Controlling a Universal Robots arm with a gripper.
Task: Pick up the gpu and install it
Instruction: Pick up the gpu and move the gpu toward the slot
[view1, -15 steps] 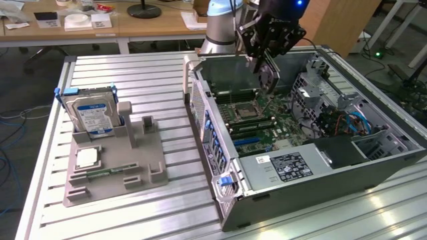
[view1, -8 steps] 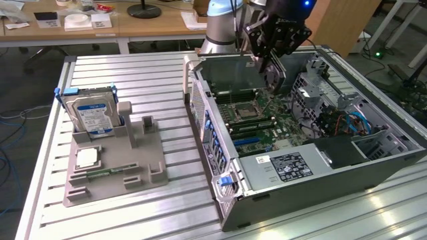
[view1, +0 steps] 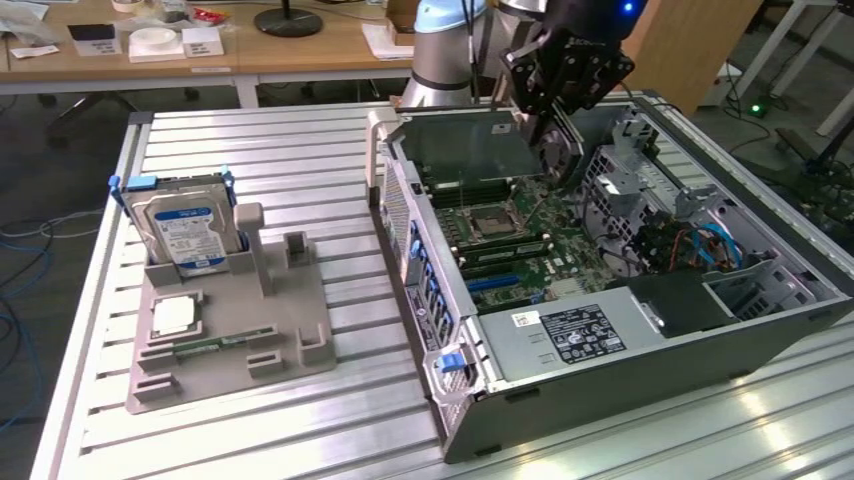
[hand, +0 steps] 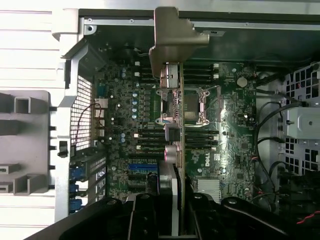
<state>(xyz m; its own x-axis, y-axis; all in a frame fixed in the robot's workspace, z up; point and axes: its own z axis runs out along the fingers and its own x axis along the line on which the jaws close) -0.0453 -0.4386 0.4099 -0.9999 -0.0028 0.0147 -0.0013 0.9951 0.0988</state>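
Note:
My gripper (view1: 555, 108) hangs over the open computer case (view1: 641, 385) and is shut on the gpu (view1: 561, 152). The dark card is held on edge, pointing down toward the motherboard (view1: 514, 245) and apart from it. In the wrist view the gpu (hand: 173, 125) appears edge-on as a thin strip with its grey metal bracket (hand: 172, 35) at the far end. It is held above the motherboard (hand: 235, 130) near the processor socket. The black fingers (hand: 145, 212) clamp the card from both sides, with my gripper (hand: 172, 212) centred on it.
On the slatted metal table, a grey fixture (view1: 254, 330) at the exterior view's left holds a silver hard drive (view1: 187, 232), a square chip (view1: 174, 315) and a green memory stick (view1: 200, 347). Drive cages and blue cables (view1: 694, 245) fill the case's right side. A wooden desk (view1: 200, 55) stands behind.

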